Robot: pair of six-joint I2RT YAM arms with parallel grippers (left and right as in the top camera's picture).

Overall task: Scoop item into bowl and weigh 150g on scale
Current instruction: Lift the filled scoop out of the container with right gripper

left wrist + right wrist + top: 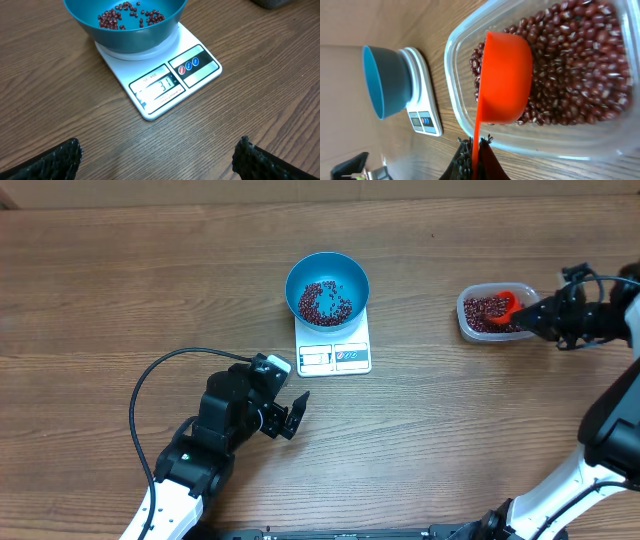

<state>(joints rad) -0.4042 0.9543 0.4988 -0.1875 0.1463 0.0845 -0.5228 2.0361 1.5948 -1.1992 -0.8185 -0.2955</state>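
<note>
While the right gripper (540, 315) is clenched on the orange scoop (502, 75) in the tub (468, 328) of beans (570, 75), the blue bowl (296, 280) sits on the scale (335, 358), well apart to the robot's left, roughly along the handle axis. Left gripper (290, 415) idle, jaws spread wide, nearer the scale.

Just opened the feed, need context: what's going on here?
The right gripper is shut on the handle of an orange scoop, whose cup rests in the beans in the clear tub. The blue bowl stands on the white scale with only a thin scatter of beans; the display seems to show a low two-digit reading. The left gripper is open and empty above the table, near the scale.
</note>
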